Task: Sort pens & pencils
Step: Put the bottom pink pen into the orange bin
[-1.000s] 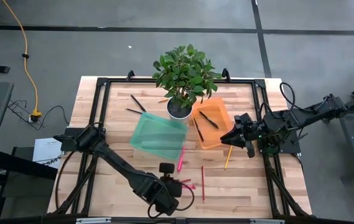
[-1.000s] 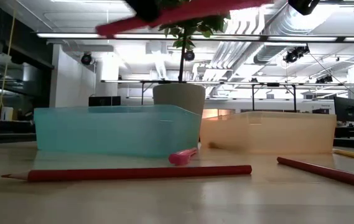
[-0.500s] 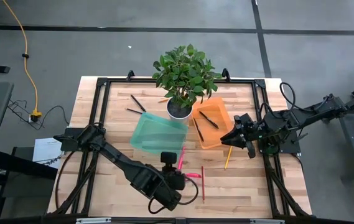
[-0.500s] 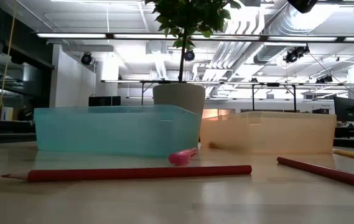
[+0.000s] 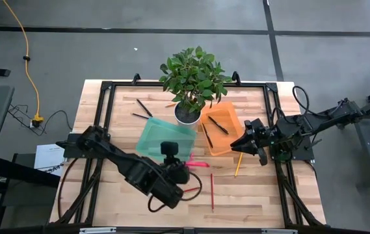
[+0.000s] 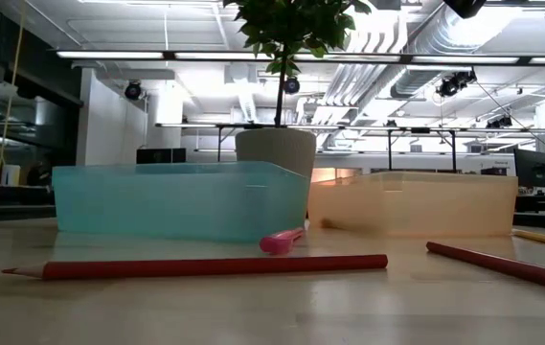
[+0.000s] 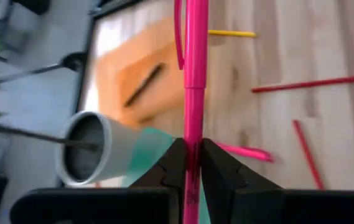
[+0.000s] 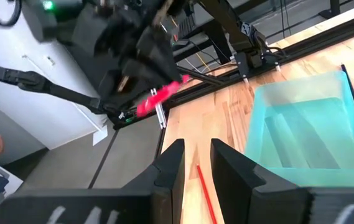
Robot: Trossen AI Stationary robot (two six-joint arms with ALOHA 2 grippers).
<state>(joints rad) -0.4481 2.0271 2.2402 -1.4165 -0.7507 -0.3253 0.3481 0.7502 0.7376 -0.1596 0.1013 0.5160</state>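
Left gripper (image 7: 190, 163) clamped on bright pink plastic pen (image 7: 193, 81), raised beside teal translucent bin (image 5: 165, 141); right gripper (image 8: 196, 160) slightly parted, empty.

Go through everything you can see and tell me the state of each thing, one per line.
Left gripper: shut on a pink pen, held above the table near the teal bin.
Right gripper: open, empty, waiting beside the orange bin.
Teal bin: upright, looks empty.
Orange bin: upright, black pens inside.
Red pencils: lying loose on the table.
Yellow pencil: lying loose on the table.
Potted plant: upright.
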